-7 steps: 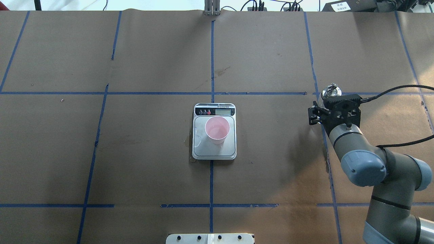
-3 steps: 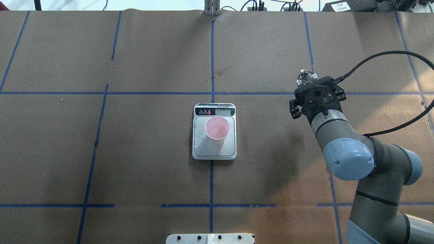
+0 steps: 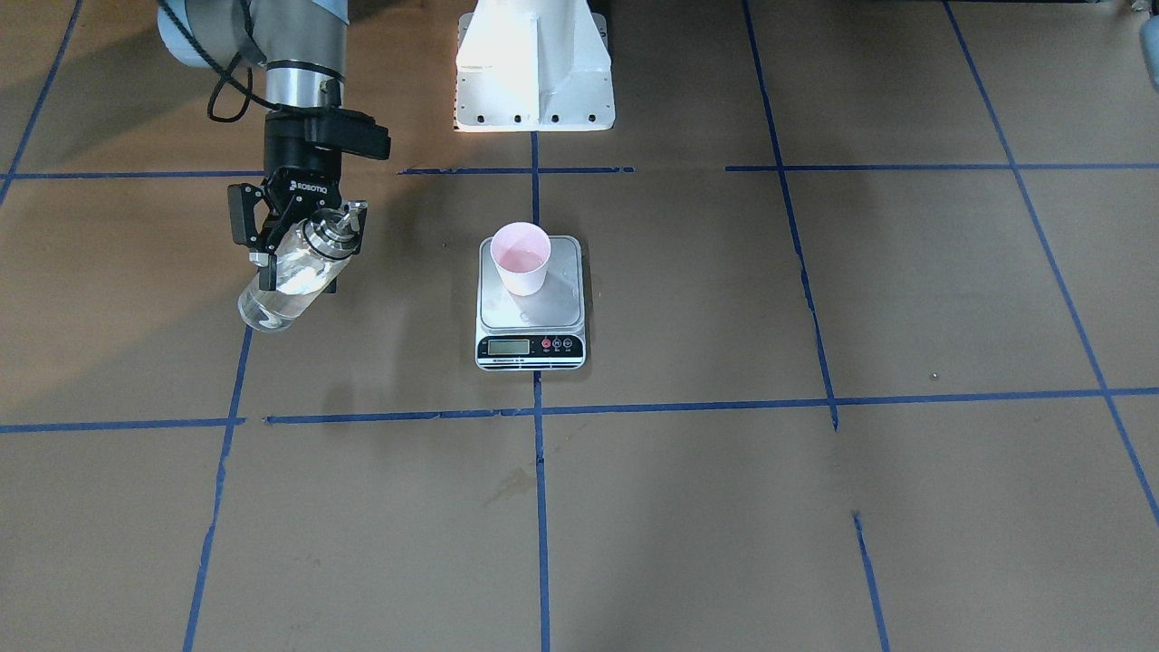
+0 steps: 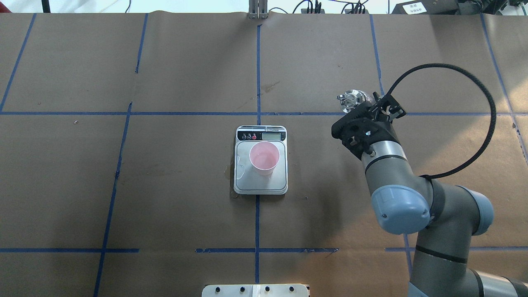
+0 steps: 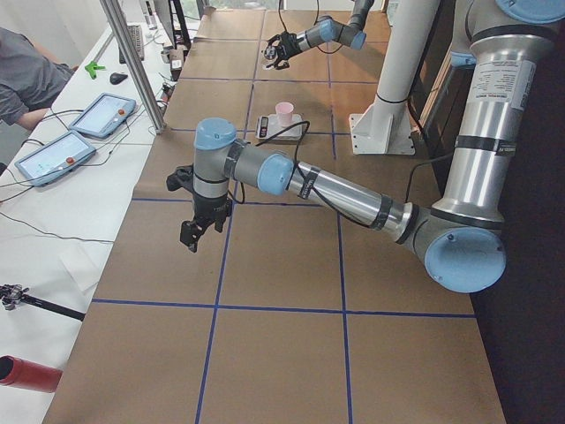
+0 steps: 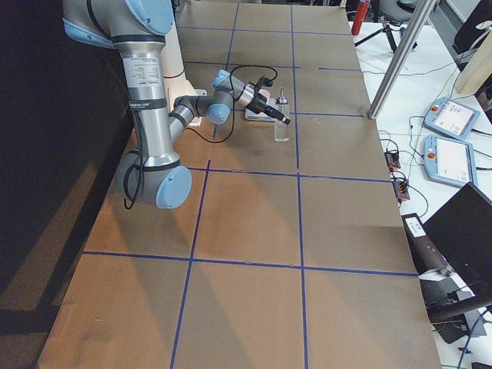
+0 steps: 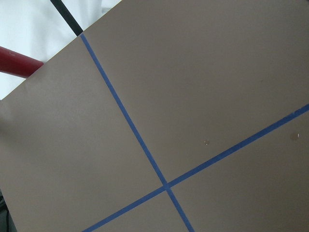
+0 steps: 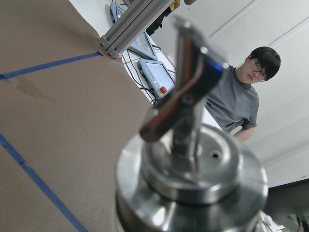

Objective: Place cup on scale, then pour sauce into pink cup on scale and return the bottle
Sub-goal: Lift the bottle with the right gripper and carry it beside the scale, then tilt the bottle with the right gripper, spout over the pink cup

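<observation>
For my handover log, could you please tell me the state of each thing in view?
Pink cup: upright on the scale.
Scale: bearing the cup on its platform.
Glass bottle: clamped in the right gripper.
Right gripper: shut on the bottle.
Left gripper: open.

Robotics lab: a table (image 4: 185, 74) covered in brown paper, gridded with blue tape (image 4: 258, 74); beside the table, teach pendants (image 5: 103, 115) and a seated operator (image 5: 26, 75).

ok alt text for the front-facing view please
The right gripper, at the view's left, grips a clear glass bottle, apart from the kitchen scale at centre. A pink cup stands on the scale's platform, on a brown table marked with blue tape.
</observation>
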Controlling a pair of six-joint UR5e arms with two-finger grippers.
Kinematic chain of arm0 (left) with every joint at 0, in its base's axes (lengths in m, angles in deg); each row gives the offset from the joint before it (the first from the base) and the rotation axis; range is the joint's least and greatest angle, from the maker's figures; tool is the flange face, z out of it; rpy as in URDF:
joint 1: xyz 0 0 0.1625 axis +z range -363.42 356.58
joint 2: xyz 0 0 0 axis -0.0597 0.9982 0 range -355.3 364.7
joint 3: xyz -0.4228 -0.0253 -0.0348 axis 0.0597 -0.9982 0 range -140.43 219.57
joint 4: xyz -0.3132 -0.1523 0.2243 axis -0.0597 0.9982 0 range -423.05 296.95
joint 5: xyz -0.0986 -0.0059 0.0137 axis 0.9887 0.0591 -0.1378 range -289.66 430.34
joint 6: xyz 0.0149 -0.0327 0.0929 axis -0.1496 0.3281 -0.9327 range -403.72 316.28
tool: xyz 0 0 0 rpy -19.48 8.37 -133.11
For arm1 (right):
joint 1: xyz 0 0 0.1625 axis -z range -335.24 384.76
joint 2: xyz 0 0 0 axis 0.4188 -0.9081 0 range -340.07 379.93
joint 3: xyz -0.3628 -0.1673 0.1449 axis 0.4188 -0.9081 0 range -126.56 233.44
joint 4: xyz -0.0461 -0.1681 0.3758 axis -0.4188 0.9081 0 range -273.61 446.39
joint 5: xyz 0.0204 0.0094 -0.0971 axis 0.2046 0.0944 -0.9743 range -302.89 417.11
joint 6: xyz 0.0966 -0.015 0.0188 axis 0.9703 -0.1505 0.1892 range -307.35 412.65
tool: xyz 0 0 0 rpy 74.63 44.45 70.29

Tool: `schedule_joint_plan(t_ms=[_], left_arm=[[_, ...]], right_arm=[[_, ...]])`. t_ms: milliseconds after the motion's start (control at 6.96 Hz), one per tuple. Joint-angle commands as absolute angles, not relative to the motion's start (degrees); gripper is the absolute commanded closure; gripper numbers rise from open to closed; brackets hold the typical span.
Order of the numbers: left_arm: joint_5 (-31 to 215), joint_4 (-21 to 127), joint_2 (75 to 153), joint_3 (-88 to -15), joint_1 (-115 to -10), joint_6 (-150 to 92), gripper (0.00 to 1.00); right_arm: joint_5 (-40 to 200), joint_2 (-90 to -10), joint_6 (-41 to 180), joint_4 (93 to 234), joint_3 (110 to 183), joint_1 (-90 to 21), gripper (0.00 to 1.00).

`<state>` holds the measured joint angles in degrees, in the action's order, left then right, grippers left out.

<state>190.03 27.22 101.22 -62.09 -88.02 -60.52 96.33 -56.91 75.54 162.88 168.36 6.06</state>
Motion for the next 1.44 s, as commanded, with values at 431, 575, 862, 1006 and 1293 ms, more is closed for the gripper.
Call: schedule_joint_plan(t_ms=[431, 575, 862, 1006, 1293], left_arm=[[195.23, 38.01, 95.05, -56.94, -90.43, -61.12, 0.00], [195.14, 38.03, 95.05, -56.76, -90.43, -61.12, 0.00], [195.14, 38.12, 95.05, -54.92, -90.61, -61.03, 0.00], [195.14, 38.20, 95.14, -53.87, -90.70, -61.03, 0.00], [195.14, 38.20, 95.14, -53.68, -90.96, -61.03, 0.00]], right_arm=[[80.51, -50.48, 71.91, 181.64, 163.06, 14.03, 1.00], [78.40, -48.47, 71.47, 185.32, 161.39, 14.39, 1.00], [75.23, -45.82, 70.33, 193.58, 160.05, 14.48, 1.00], [74.43, -44.16, 65.36, 195.36, 160.05, 14.48, 1.00], [71.71, -43.44, 52.62, 195.47, 159.96, 13.87, 1.00]])
